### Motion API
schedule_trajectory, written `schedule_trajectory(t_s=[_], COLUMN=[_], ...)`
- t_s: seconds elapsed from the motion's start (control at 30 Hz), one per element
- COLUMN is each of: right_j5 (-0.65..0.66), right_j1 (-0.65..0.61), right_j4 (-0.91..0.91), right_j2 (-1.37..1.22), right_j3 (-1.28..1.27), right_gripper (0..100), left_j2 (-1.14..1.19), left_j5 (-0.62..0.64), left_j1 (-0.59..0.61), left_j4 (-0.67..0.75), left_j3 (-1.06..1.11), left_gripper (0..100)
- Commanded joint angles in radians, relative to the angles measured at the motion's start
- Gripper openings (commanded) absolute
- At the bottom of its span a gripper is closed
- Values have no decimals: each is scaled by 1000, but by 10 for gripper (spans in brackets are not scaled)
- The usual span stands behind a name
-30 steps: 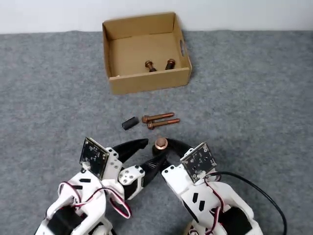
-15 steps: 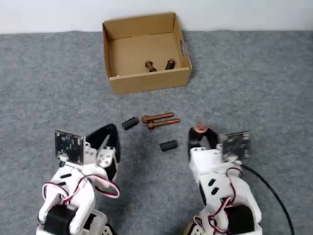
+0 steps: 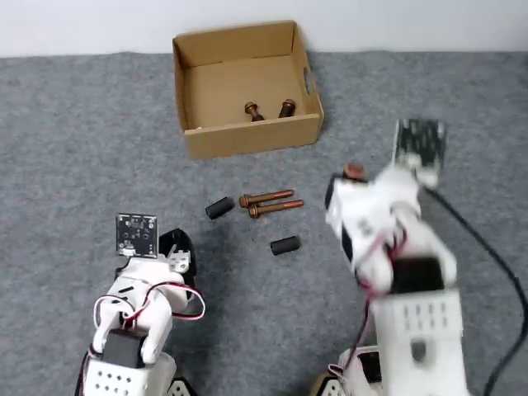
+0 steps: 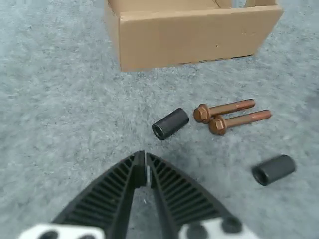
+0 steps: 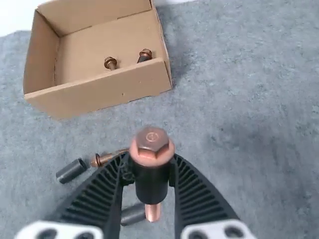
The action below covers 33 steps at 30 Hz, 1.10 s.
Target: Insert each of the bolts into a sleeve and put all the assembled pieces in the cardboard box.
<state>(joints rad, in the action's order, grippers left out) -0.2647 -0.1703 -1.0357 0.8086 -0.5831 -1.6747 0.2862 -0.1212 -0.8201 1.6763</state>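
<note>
Sleeved bolt (image 5: pixel 151 149) clamped in right gripper (image 5: pixel 149 163), head protruding.

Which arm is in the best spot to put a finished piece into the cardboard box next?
Right, most likely. The right pincer is shut on a sleeved bolt, with the cardboard box ahead of it. The left pincer is shut and empty, low near a loose sleeve.

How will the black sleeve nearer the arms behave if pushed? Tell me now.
The sleeve is a short cylinder lying on its side, so a push across it would probably roll it. The fuzzy grey mat should slow that. It looks rigid and smooth, possibly slippery to pinch.
</note>
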Motion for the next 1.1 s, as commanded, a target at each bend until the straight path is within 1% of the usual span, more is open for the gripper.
schedule_trajectory(t_s=[0.0, 0.13, 0.2, 0.27, 0.4, 0.53, 0.67, 0.83, 0.97, 1.07], right_j5=[-8, -6, -6, -6, -6, -6, -2, 83, 140, 199], right_j1=[8, 8, 5, -8, -53, -105, -133, -140, -140, -142], right_j4=[96, 228, 283, 323, 384, 437, 456, 450, 444, 372], right_j2=[-243, -479, -595, -704, -912, -1104, -1293, -1514, -1652, -1722], right_j3=[264, 446, 534, 620, 792, 964, 1145, 1352, 1453, 1508], right_gripper=[8, 8, 8, 8, 8, 8, 8, 8, 8, 9], left_j2=[-3, 5, 5, -3, 2, 3, 2, 3, 3, 3], left_j5=[-6, -6, -9, -11, -15, -87, -97, -94, -94, -92], left_j1=[6, 3, 6, 3, 6, 9, 55, 72, 72, 74], left_j4=[87, 84, 32, 3, 3, 3, 11, 21, 21, 23], left_j3=[13, 15, 15, 15, 15, 15, 15, 15, 15, 15], left_gripper=[5, 5, 5, 5, 5, 5, 5, 5, 5, 6])
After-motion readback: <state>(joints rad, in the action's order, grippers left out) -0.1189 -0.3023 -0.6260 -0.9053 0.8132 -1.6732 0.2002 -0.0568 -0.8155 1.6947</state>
